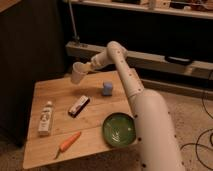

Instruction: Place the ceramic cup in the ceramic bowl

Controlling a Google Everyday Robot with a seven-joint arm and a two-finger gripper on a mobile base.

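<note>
Hand point(84, 69) around ceramic cup point(76, 76), arm outstretched

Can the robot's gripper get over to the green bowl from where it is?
Probably yes. The gripper is at the small white ceramic cup by the wooden table's far edge; the shallow dark green ceramic bowl sits near the front right. Only a small blue block lies between, low enough to pass over.

Honestly couldn't make out a single readable word or number anywhere, not even on the green-marked label of the white plastic bottle point(45, 119) lying on the light wooden table point(50, 90), nor on the gripper point(88, 67) clutching the small white ceramic cup point(78, 74) over the table's far edge.
</note>
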